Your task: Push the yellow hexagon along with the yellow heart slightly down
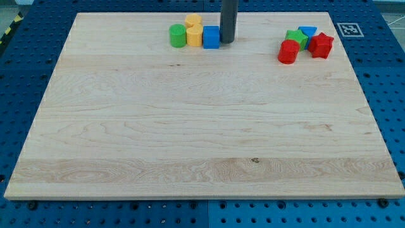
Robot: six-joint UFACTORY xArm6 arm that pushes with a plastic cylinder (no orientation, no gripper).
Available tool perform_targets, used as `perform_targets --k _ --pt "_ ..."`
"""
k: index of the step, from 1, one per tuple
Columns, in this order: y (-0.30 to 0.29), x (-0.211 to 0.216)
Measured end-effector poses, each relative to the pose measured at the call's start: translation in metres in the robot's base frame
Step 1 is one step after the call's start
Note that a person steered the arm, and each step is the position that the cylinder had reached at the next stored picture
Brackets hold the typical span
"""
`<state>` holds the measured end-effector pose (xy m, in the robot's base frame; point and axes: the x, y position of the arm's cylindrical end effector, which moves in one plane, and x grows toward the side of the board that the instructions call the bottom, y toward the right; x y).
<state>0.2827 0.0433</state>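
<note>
Two yellow blocks sit near the view's top, left of centre: one behind, one in front, touching or nearly so. Shapes too small to settle; I judge the rear one the hexagon and the front one the heart, not certain. A green block, roundish, sits against the front yellow on the view's left; a blue block, cube-like, against it on the view's right.

Risks, as I judge them: the yellows are hemmed by green and blue, so a downward shove from behind likely drags one or both neighbours along. An off-centre contact on the rear yellow could slip it sideways past the front one and split the pair. "Slightly" means overshoot is easy.

My tip is down on the board, just right of the blue block, touching or nearly touching it, clear of both yellows. The rod stands upright and carries nothing; it has nothing to open or close. I am on the wrong side for a downward push.

Far right: a separate cluster, red cylinder, green block, blue block, red block. Well apart.
</note>
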Motion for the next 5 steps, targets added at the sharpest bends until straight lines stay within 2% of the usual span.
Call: perform_targets --k 1,2,3,5 --pt "0.011 -0.005" --pt "0.033 -0.048" --pt "0.017 -0.06" --pt "-0.059 -0.073"
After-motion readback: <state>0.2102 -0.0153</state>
